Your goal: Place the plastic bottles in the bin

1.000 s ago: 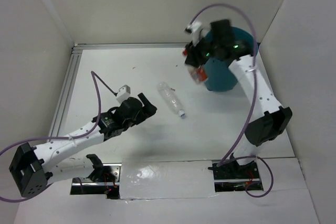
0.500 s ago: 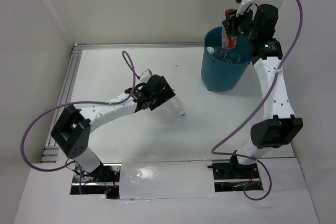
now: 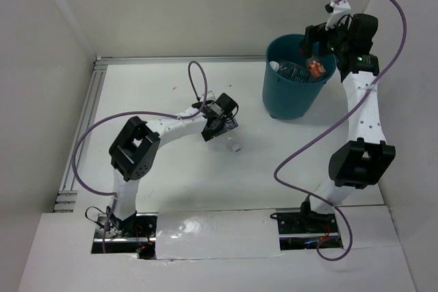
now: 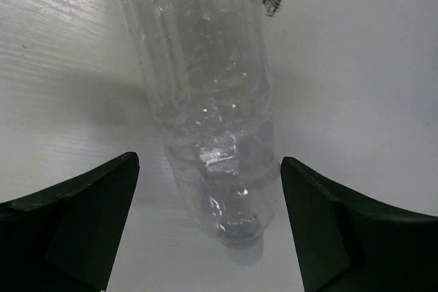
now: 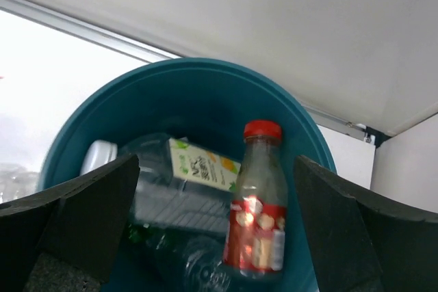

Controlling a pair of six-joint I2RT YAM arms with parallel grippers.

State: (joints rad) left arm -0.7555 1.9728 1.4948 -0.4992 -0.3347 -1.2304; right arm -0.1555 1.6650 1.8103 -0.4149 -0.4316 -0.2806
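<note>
A clear ribbed bottle (image 4: 205, 87) lies on the white table, its neck end towards the camera. My left gripper (image 4: 209, 193) is open with a finger on each side of its neck end, not touching it. In the top view the left gripper (image 3: 220, 125) covers most of this bottle, and only its neck end (image 3: 235, 147) shows. My right gripper (image 5: 217, 196) is open above the teal bin (image 5: 75, 135). The red-capped, red-labelled bottle (image 5: 259, 217) stands loose inside it. A flat clear bottle with a white label (image 5: 195, 169) and a green bottle (image 5: 137, 234) lie below. The right gripper (image 3: 316, 47) hangs over the bin (image 3: 287, 104).
A metal rail (image 3: 85, 121) runs along the table's left edge and another along the back. White walls close in on the left, back and right. The bin stands at the back right near the right wall. A dark speck (image 4: 269, 1) lies beside the bottle.
My right gripper carried the red-capped bottle over the bin and let it go; it now sits inside. My left arm reached right and its open jaws now straddle the clear bottle.
</note>
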